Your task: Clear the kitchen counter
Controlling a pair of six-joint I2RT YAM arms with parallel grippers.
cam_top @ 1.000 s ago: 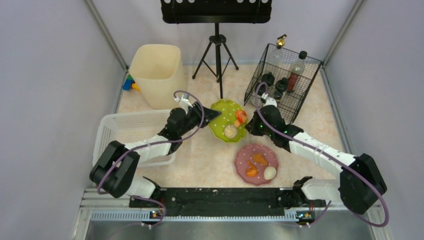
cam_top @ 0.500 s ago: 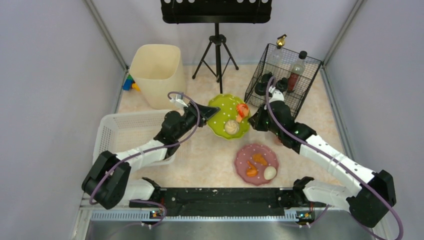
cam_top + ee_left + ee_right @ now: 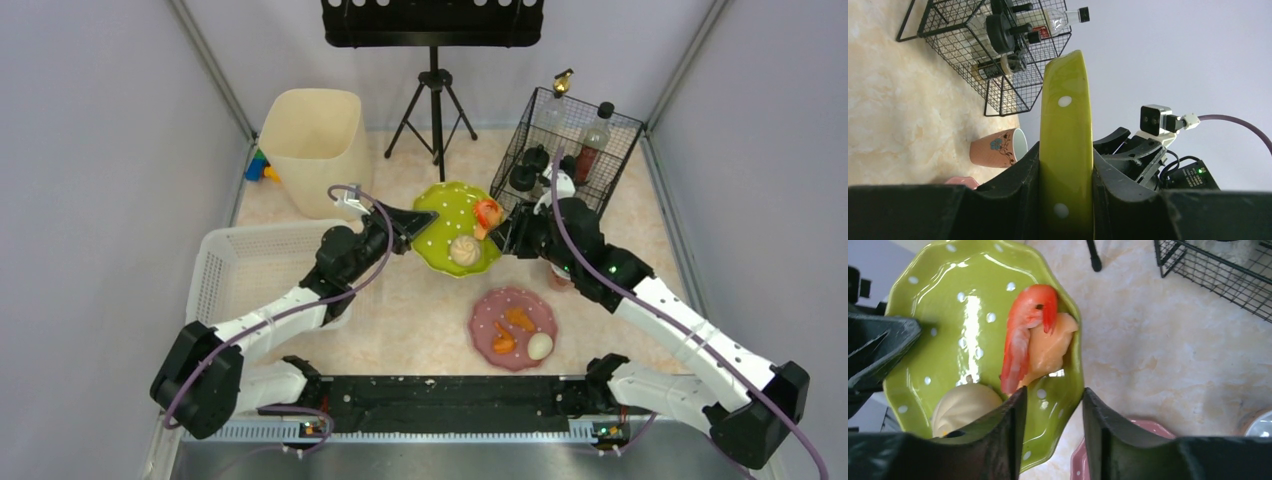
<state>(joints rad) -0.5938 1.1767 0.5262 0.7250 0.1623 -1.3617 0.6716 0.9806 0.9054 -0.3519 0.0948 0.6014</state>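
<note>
Left wrist shows me the left gripper clamped on the green plate, rim between its fingers, while the right gripper stands parted and empty, plate edge just beyond its tips.

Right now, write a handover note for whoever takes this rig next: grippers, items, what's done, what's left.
Left gripper: shut on the rim of the green plate.
Right gripper: open, jaws astride the plate's opposite rim, not clamped.
Green plate: between the two arms, carrying a shrimp and a bun.
On the kitchen counter: pink plate with food, floral cup.
Done: no dishes visible in the white basket.
Left: both plates and the cup to clear.
</note>
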